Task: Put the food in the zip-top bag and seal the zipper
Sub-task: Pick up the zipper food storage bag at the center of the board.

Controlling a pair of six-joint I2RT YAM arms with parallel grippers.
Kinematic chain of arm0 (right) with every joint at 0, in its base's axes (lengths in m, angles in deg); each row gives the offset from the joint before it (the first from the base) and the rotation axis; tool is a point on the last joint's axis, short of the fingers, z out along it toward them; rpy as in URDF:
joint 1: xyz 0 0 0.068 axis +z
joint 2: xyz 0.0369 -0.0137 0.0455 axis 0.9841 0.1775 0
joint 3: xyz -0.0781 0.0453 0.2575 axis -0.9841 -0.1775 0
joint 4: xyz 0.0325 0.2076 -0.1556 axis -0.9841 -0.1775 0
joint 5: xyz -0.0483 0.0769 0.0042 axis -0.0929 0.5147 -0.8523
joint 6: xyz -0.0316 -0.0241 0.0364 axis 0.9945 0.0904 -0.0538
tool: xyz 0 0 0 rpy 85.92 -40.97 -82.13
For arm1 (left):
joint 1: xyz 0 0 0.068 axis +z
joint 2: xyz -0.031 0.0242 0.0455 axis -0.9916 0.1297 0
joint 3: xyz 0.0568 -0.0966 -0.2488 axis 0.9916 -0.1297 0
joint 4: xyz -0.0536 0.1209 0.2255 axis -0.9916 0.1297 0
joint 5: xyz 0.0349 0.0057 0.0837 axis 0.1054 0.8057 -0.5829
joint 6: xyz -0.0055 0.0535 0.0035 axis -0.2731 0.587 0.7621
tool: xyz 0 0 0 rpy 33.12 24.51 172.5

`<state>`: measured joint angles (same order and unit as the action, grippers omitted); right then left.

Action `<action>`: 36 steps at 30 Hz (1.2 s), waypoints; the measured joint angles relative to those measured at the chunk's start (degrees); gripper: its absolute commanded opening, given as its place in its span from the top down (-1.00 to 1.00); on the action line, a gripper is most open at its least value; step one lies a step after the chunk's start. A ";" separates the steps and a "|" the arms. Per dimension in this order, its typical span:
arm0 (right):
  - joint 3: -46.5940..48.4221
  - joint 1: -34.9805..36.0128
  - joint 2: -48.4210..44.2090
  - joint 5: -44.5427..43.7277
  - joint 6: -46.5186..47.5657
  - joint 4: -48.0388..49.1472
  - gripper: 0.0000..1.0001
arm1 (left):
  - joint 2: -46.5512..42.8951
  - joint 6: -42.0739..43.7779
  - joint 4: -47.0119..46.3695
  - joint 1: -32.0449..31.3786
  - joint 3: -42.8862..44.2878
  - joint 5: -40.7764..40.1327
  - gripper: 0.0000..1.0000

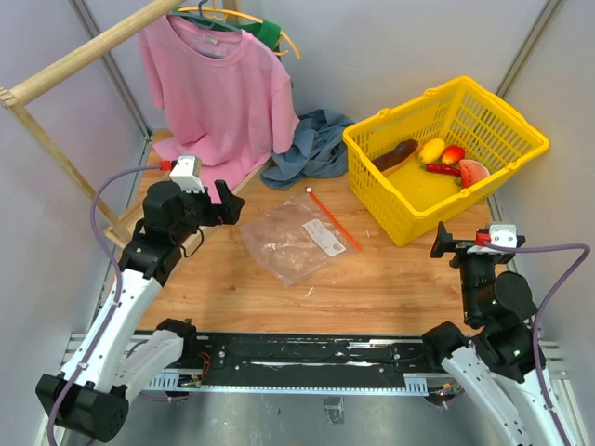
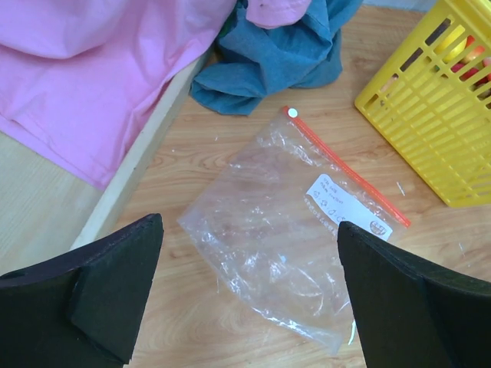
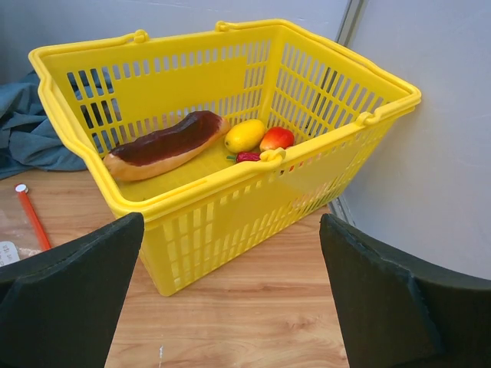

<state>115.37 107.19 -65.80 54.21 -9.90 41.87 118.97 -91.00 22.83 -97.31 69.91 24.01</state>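
Observation:
The clear zip-top bag (image 1: 296,237) lies flat and empty on the wooden table; it also shows in the left wrist view (image 2: 268,245). Its orange-red zipper (image 1: 333,221) runs along the right edge, with the white slider (image 1: 308,190) at the far end. The food lies in the yellow basket (image 1: 400,110): brown-purple piece (image 1: 395,154), yellow fruit (image 1: 432,150), red pepper-like piece (image 1: 453,154), chili (image 1: 444,170), watermelon slice (image 1: 473,173). My left gripper (image 1: 228,203) is open and empty, left of the bag. My right gripper (image 1: 444,243) is open and empty, near the basket's front corner.
A pink shirt (image 1: 218,88) hangs from a wooden rack (image 1: 84,46) at the back left. A blue cloth (image 1: 311,144) lies crumpled between the rack and the basket. The rack's wooden base (image 2: 130,176) runs beside the bag. A grey wall (image 3: 430,176) stands right of the basket.

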 measured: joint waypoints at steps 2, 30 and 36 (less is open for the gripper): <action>0.00 0.00 -0.31 0.02 0.02 0.00 -0.97 | 0.48 -0.15 0.00 0.00 0.00 0.31 -0.99; 0.98 0.00 -0.66 5.07 -1.51 -1.03 -0.96 | 36.06 -11.19 -0.11 -24.11 11.45 0.13 -0.97; 6.91 0.00 7.23 13.81 -2.73 -3.54 -0.97 | 39.26 -11.30 -0.50 -24.41 8.98 0.39 -0.99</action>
<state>122.28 107.19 -58.57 68.02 -12.63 38.33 158.23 -102.30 22.32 -121.73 78.89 24.40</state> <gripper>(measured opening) 0.984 0.990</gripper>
